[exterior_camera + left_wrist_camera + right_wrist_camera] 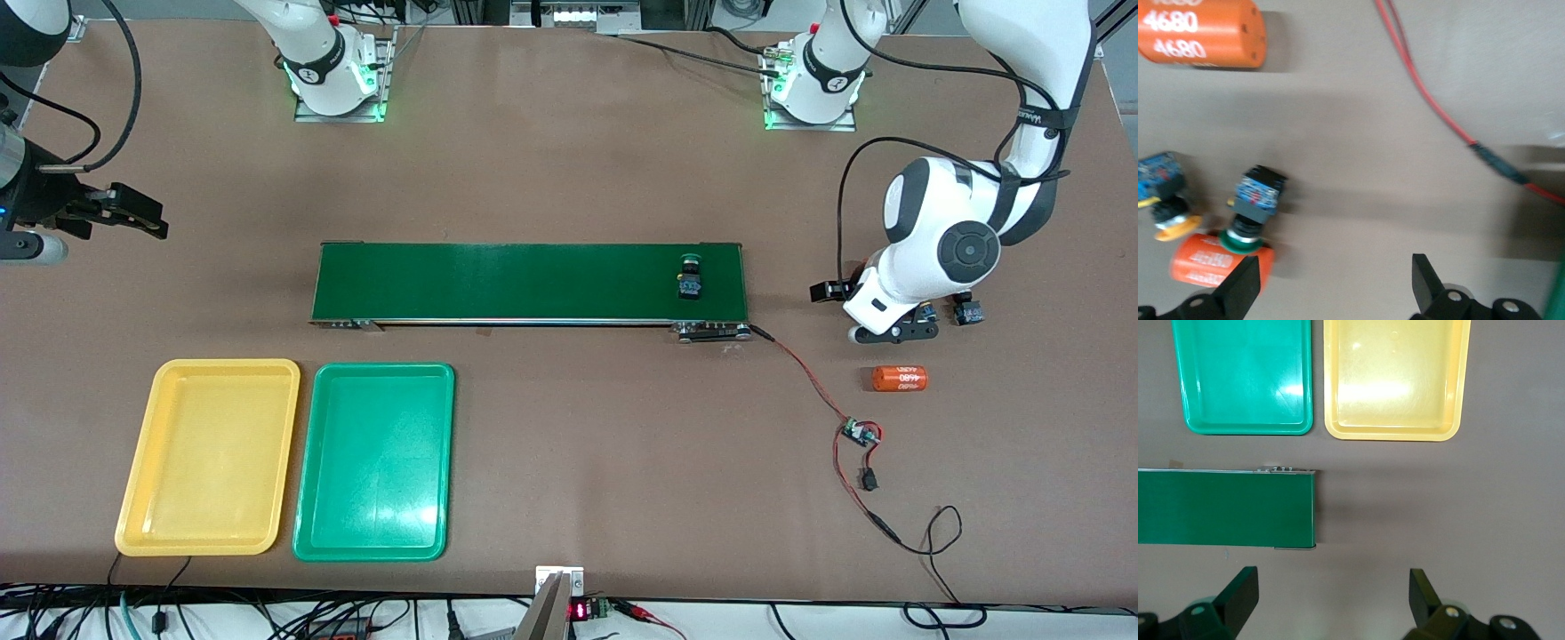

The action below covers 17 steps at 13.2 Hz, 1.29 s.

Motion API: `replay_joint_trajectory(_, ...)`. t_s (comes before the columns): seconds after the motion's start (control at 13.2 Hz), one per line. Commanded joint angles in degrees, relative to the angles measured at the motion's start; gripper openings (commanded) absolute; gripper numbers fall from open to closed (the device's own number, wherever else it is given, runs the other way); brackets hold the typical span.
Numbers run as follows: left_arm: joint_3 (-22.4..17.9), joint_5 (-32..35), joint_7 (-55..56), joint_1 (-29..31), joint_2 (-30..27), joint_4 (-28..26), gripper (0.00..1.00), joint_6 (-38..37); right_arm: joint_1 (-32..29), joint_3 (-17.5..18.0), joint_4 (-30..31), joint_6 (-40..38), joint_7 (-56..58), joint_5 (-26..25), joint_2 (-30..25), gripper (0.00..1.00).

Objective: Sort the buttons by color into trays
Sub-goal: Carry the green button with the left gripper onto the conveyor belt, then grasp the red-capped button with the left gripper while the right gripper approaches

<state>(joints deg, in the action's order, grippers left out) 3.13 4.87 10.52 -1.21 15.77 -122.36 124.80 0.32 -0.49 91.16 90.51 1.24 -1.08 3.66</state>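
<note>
One green-capped button (690, 274) lies on the dark-green conveyor belt (529, 283) near the left arm's end. Another green-capped button (1255, 207) and a yellow-capped button (1165, 200) lie on the table off that end of the belt. My left gripper (880, 320) (1333, 280) hangs low beside them, open, with only bare table between its fingers. The yellow tray (209, 458) (1395, 380) and green tray (373, 462) (1241, 373) sit side by side, nearer the front camera than the belt, with nothing in them. My right gripper (133, 213) (1331, 593) waits open off the belt's other end.
An orange cylinder (899, 379) (1201, 33) lies near the buttons, and a second orange cylinder (1201, 261) touches the green cap. A red wire (805, 373) (1431, 100) runs from the belt's end to a small circuit board (858, 433).
</note>
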Motion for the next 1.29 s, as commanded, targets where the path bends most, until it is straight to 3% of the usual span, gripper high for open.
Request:
replay_joint_trajectory(0.0, 0.4, 2.3, -6.9, 2.9, 1.6, 0.5, 1.0, 0.4, -0.2, 0.4, -0.1, 0.1, 1.0, 0.1, 0.9, 1.0)
replay_joint_trajectory(0.3, 0.4, 2.3, -19.8, 6.3, 5.3, 0.6, 1.0, 4.6, -0.1, 0.4, 0.1, -0.8, 3.3, -0.5, 1.6, 1.0)
replay_joint_trajectory(0.68, 0.4, 2.3, -22.1, 7.8, 8.2, 0.5, 1.0, 6.7, 0.0, 0.4, 0.8, -6.8, 3.0, 0.1, -0.6, 1.0)
replay_joint_trajectory(0.83, 0.4, 2.3, -22.1, 8.5, 8.8, 0.4, 1.0, 7.1, 0.0, 0.4, 5.7, -4.2, 2.7, 0.5, -4.5, 1.0)
replay_joint_trajectory(0.99, 0.4, 2.3, -22.3, 9.2, 9.4, 0.1, 1.0, 7.4, -0.2, 0.1, 15.8, 2.0, 2.6, 0.5, -11.0, 1.0)
replay_joint_trajectory(1.21, 0.6, 2.2, -22.3, 9.7, 9.5, -0.8, 1.0, 7.1, -0.1, 0.1, 24.9, 7.5, 2.5, 0.5, -15.6, 1.0)
